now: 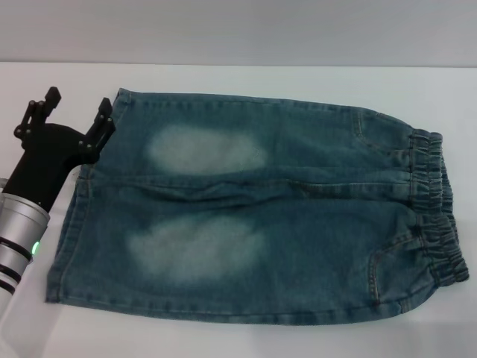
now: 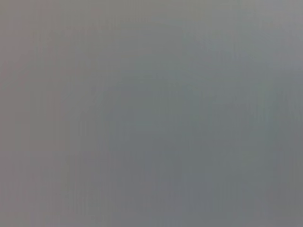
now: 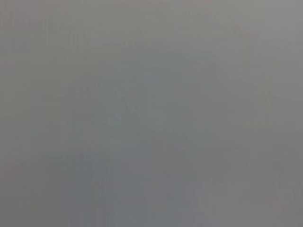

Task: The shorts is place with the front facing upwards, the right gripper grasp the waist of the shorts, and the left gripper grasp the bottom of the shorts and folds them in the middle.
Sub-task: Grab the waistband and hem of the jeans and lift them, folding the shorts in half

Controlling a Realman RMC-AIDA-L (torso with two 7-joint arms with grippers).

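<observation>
The shorts [image 1: 253,216] lie flat and spread out across the white table [image 1: 223,78], front side up, filling most of its middle. Their length runs along the table from the left edge toward the right edge. The waist [image 1: 436,209], puckered and darker, points to the table's right edge. The bottom of the shorts [image 1: 82,201], two straight leg hems, faces the table's left edge. Two pale faded patches sit on the legs, one nearer the far edge and one nearer the near edge, with a rumpled seam between them.

The left gripper [image 1: 74,112] is at the table's left side, at the far corner of the hems. Its two black fingers stand spread apart with nothing between them. One fingertip [image 1: 104,115] is right at the hem's far corner, over or touching the cloth edge; which of the two cannot be told. The other fingertip sits off the denim over bare table, toward the left edge. The arm rises from the near left corner of the table and slants away toward the far edge, its silver ribbed wrist [image 1: 19,231] showing a green light.

The right gripper does not show in the head view. Both wrist views show only a flat grey blur, with nothing to make out.
</observation>
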